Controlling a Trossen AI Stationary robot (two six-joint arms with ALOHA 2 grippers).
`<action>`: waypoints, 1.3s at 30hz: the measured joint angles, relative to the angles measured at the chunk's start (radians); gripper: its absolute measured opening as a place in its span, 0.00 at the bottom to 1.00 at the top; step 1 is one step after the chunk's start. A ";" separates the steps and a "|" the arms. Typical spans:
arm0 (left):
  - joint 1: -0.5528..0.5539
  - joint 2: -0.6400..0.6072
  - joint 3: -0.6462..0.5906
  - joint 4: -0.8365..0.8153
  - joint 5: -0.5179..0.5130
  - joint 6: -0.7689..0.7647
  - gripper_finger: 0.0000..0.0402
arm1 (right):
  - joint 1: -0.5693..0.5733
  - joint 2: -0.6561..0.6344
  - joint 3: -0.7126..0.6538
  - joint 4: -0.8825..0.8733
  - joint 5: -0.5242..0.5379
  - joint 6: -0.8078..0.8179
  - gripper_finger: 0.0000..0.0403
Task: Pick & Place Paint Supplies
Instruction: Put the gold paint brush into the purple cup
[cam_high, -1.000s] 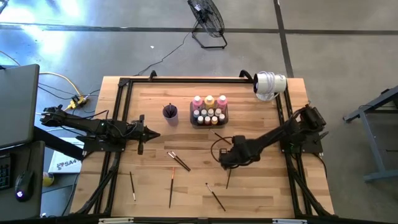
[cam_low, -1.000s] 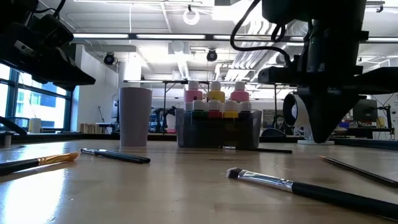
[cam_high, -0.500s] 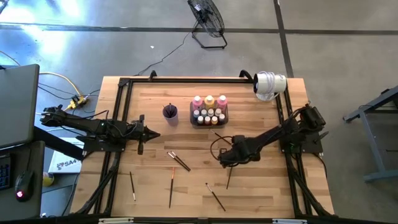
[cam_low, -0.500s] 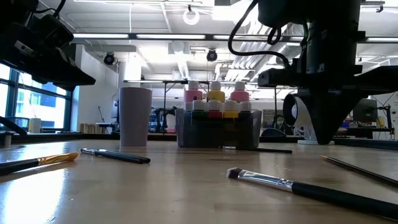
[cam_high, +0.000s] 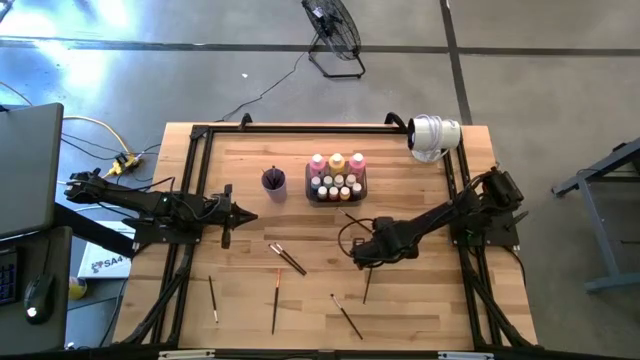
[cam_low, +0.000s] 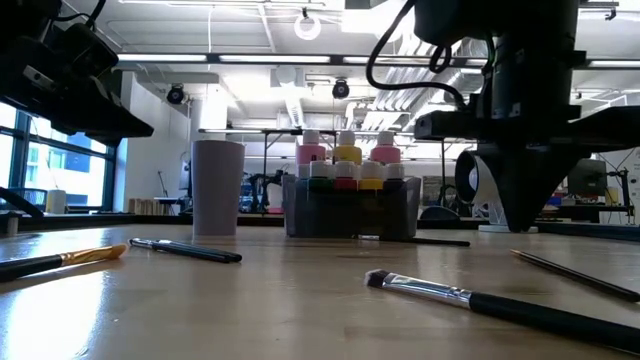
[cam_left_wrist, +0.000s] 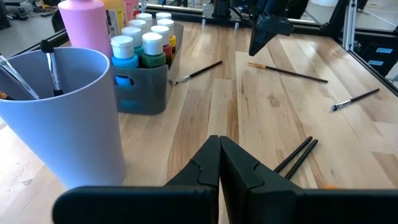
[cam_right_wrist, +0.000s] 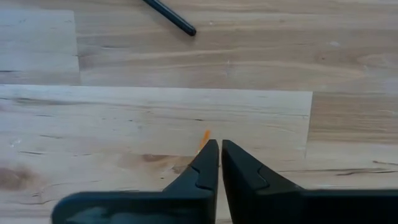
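Wooden table (cam_high: 420, 190): we count six brushes loose near its front edge, e.g. one brush (cam_high: 347, 316). Bottles (cam_high: 337, 176) sit in the grey tray (cam_high: 337, 197), mid-table. Right tool (cam_high: 362, 262) closed, empty, low over a brush tip (cam_right_wrist: 203, 139). Left tool (cam_high: 248, 216) closed, waiting at the left side. We judge most placing remains.

Free room: you find bare table (cam_high: 420, 190) right of the tray (cam_high: 336, 192) | Obstacles: purple cup (cam_high: 273, 180) just left of tray; paintbrushes (cam_high: 287, 258) scattered across your near half.
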 joint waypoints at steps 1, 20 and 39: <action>0.000 0.000 0.000 0.000 0.000 0.000 0.00 | 0.000 0.000 0.000 0.003 0.000 -0.002 0.04; 0.000 0.000 0.000 -0.023 0.000 -0.001 0.00 | 0.010 0.001 -0.071 0.092 -0.033 0.059 0.20; 0.000 0.000 0.000 -0.025 0.000 -0.001 0.00 | 0.003 -0.004 -0.089 0.124 -0.072 0.026 0.15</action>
